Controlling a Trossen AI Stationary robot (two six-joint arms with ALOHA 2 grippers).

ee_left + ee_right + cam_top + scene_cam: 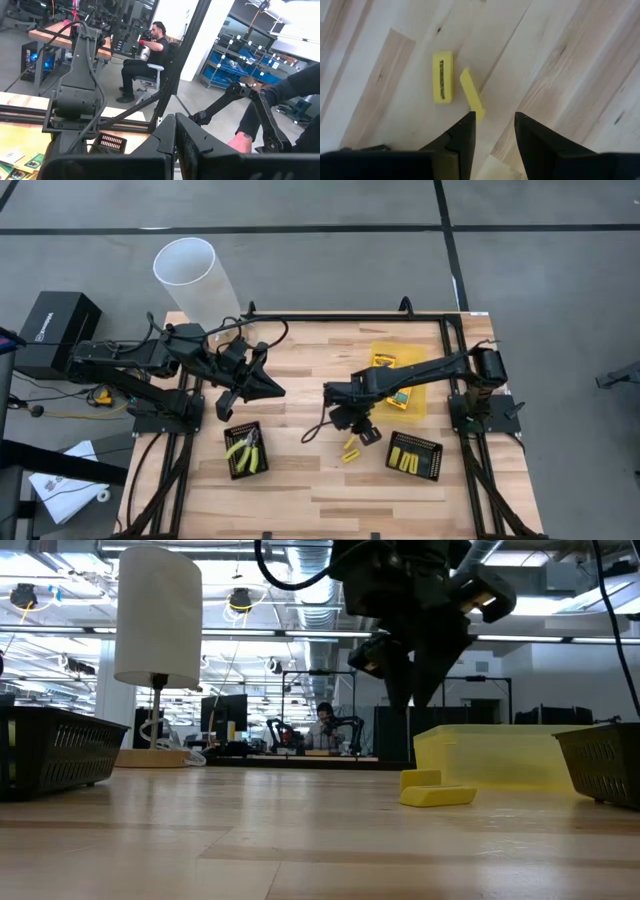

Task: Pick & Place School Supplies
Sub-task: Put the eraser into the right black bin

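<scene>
Right gripper [493, 131] is hanging over the bare wood with its jaws parted and nothing between them, and two yellow sticks [443, 77] are lying on the table just past its tips, close together at an angle. They're looking light, stiff and a bit slick, so I'd guess a pinch across the narrow sides is the way to go, one at a time. The mesh tray [414, 456] with more sticks is sitting just beside them, the yellow tray [399, 369] behind, open tabletop between. Left gripper [268, 387] is waiting clenched and empty above the tray holding the pliers [245, 448].
</scene>
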